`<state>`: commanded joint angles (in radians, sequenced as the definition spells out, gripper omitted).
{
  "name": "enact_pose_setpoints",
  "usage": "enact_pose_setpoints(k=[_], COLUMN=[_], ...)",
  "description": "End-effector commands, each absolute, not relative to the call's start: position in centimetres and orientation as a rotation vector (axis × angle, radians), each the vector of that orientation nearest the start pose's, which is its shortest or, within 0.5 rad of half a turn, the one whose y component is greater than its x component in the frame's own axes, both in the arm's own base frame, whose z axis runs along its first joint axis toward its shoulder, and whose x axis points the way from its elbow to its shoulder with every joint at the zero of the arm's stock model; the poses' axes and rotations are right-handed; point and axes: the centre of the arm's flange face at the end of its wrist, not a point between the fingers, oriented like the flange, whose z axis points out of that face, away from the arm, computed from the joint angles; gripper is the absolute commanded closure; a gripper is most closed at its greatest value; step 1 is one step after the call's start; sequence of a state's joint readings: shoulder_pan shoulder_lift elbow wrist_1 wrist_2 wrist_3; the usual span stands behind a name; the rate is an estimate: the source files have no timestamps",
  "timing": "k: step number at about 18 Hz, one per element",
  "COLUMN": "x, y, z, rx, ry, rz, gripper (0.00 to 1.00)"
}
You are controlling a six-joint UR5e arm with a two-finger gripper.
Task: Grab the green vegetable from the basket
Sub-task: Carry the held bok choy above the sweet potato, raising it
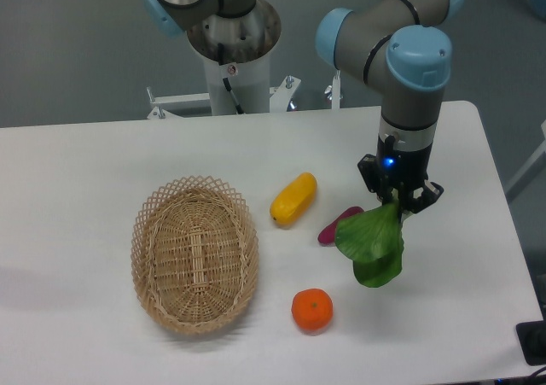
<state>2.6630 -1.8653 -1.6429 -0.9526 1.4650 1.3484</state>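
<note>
The gripper (399,202) is clenched on the stem of the green vegetable (372,246), which hangs above the table right of the basket (194,253), and such a thin hold may let it slip.

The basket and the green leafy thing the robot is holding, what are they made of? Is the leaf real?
The basket looks like woven wicker: light tan strands, matte, with an open lattice rim. The green vegetable, hanging from the tool, is probably a toy, maybe soft plastic or fabric: its leaves are smooth, evenly dark green and hold their shape. From this view I can't be sure it isn't real.
</note>
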Motion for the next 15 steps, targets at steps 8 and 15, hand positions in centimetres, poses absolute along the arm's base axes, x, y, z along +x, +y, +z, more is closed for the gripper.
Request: enact_pose_setpoints(k=[8,15], x=[-47.56,-47.52], y=[40.92,40.86], z=[35.88,35.85], rx=[-2.910,-2.905], ry=[0.396,0.394], rz=[0.300,0.297], gripper=[0.69,0.69])
